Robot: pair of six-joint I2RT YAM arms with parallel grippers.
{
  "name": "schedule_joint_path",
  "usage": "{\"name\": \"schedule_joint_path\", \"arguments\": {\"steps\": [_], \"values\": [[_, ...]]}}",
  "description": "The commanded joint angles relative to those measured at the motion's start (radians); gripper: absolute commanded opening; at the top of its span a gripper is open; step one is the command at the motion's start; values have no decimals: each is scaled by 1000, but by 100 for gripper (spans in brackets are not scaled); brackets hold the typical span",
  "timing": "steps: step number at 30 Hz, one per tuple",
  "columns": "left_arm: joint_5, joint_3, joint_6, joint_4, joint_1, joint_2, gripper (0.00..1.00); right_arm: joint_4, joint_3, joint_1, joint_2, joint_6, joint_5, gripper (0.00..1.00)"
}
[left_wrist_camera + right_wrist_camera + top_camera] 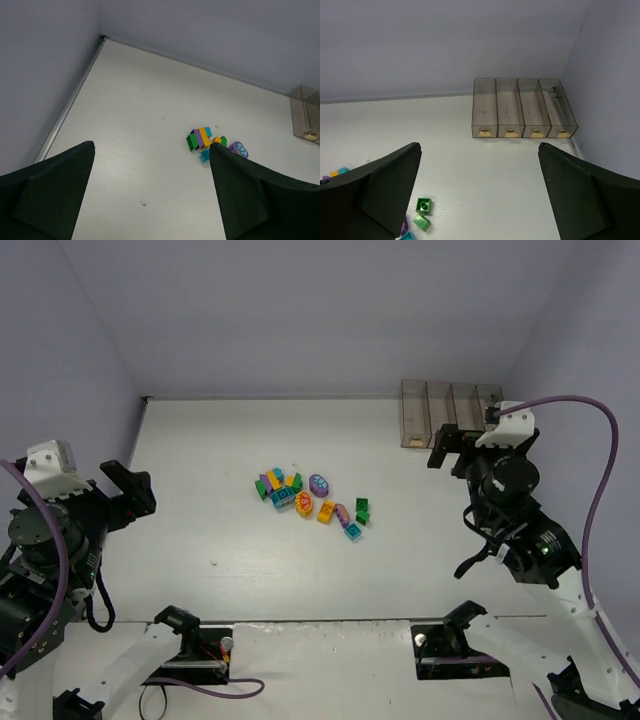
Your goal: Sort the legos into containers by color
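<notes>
The legos (310, 502) lie in a loose cluster mid-table: yellow, purple, teal and green bricks. The four joined clear brown containers (450, 410) stand at the back right and look empty. My left gripper (128, 492) is open and empty, well left of the cluster. In the left wrist view (151, 147) it looks towards the bricks (202, 138). My right gripper (452, 450) is open and empty, just in front of the containers. In the right wrist view (479, 146) the containers (522, 107) are ahead and two green bricks (423, 205) lie at the lower left.
Lilac walls close the table at the back, left and right. A metal strip (70, 100) runs along the left edge. The arm bases (190, 640) sit at the near edge. A purple cable (600, 480) loops over the right arm.
</notes>
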Motion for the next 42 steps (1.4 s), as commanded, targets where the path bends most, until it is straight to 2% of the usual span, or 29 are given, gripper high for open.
{"name": "schedule_joint_path", "arguments": {"steps": [1, 4, 9, 13, 15, 17, 21, 25, 33, 35, 41, 42], "values": [[3, -2, -27, -16, 5, 28, 90, 20, -2, 0, 34, 5, -45, 100], [57, -48, -33, -16, 3, 34, 90, -31, -28, 0, 100, 40, -203, 100], [180, -132, -77, -27, 5, 79, 90, -60, -126, 0, 210, 211, -408, 100], [224, -211, -114, -4, 5, 77, 90, -45, -194, 3, 327, 278, -496, 100], [237, -240, -131, 5, 5, 71, 90, -19, -238, 6, 386, 302, -514, 73], [246, -280, -143, 12, 5, 71, 90, 6, -269, 18, 420, 314, -505, 59], [277, -321, -148, 5, 5, 86, 90, 65, -324, 27, 506, 330, -474, 58], [301, -358, -159, 15, 5, 94, 90, 141, -367, 27, 578, 322, -513, 56], [343, -409, -166, 31, 5, 115, 90, 246, -347, 27, 744, 291, -497, 55], [350, -413, -168, 35, 5, 120, 90, 263, -338, 26, 773, 293, -490, 52], [362, -426, -165, 41, 5, 128, 90, 291, -327, 24, 830, 313, -479, 32], [366, -430, -163, 45, 5, 129, 90, 291, -330, 24, 829, 316, -473, 21]]}}
